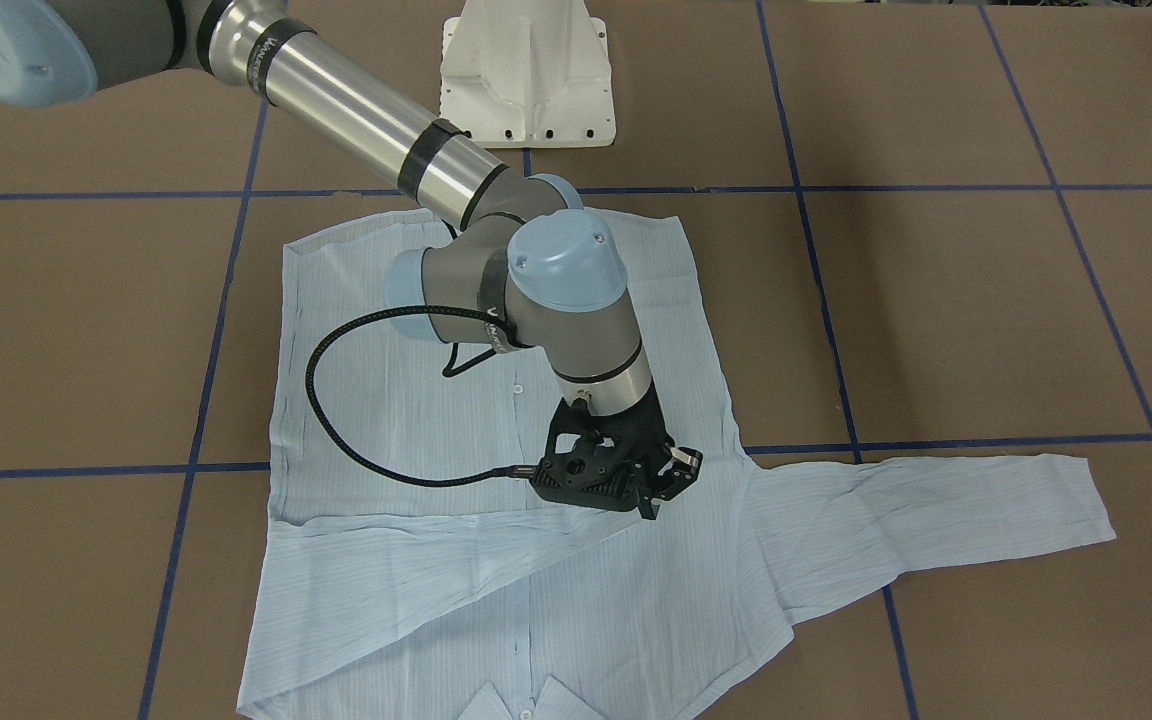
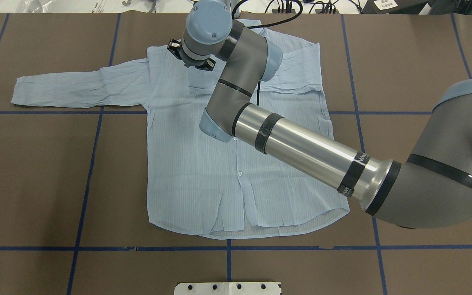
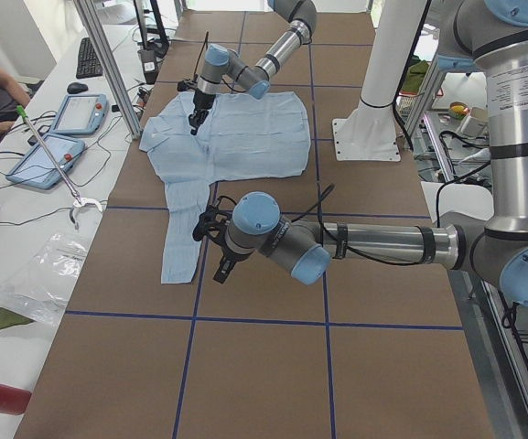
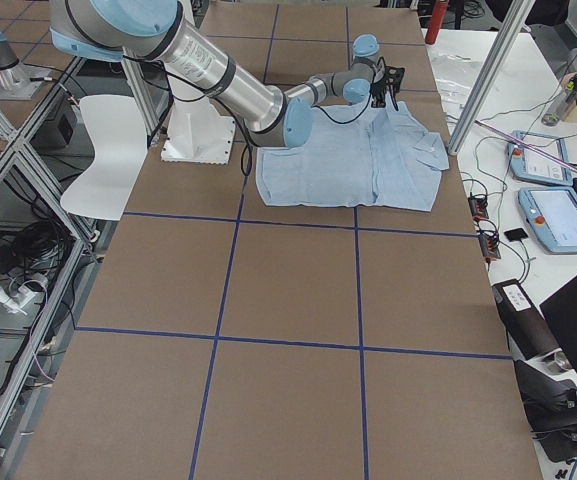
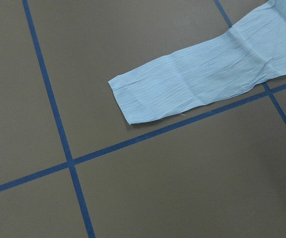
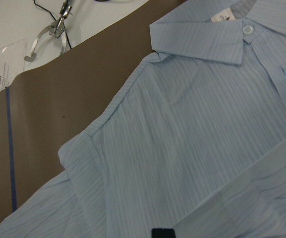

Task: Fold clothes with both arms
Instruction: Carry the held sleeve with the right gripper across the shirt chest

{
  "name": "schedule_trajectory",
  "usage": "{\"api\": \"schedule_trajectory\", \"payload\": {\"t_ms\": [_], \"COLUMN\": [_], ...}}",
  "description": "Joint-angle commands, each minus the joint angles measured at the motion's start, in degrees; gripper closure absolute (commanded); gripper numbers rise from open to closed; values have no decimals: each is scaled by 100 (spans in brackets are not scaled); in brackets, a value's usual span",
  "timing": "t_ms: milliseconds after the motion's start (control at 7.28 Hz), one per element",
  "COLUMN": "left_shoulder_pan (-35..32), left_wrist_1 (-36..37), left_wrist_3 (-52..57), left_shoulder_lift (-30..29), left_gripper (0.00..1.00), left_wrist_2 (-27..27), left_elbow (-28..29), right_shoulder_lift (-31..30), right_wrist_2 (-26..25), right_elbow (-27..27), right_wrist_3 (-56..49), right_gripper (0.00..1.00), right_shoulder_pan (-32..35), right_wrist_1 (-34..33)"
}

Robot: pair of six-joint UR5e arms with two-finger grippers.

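shirt [image 2: 187,164]: flat, front up | right arm [image 2: 309,149]: over its chest

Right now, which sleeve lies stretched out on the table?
The sleeve on the robot's left side; the other sleeve is folded across the shirt.

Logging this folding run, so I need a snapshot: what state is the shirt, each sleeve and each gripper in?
shirt: flat on the table, front up, collar buttoned.
sleeve on robot's left: stretched out flat.
other sleeve: folded across the front.
right gripper: low over the folded sleeve's end; shut.
left gripper: above bare table near the cuff; open.
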Motion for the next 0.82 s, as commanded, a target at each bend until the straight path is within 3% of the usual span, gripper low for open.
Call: {"api": "schedule_trajectory", "payload": {"t_ms": [0,275,549,687], "left_shoulder_pan": [390,1074,1139,1157], "left_wrist_1": [3,-67,-459,-497], "left_wrist_3": [-595,-1142,-1286,-1356], "left_shoulder_lift": [-706,-1498,-2228,-2562], "left_gripper": [1,2,1,4], "left_wrist_2": [48,1185,1191,1190], "left_elbow": [541,1181,2637,3219], "right_shoulder_lift": [294,611,159,-680], "right_wrist_2": [-43,1,403,632], "right_elbow": [-14,47,1306,2462], "right_wrist_3": [26,61,70,62], "right_gripper": [0,0,0,1], "right_shoulder_pan": [-110,-102,134,231], "right_wrist_1": [-462,-1112,-2096,-2405]}}
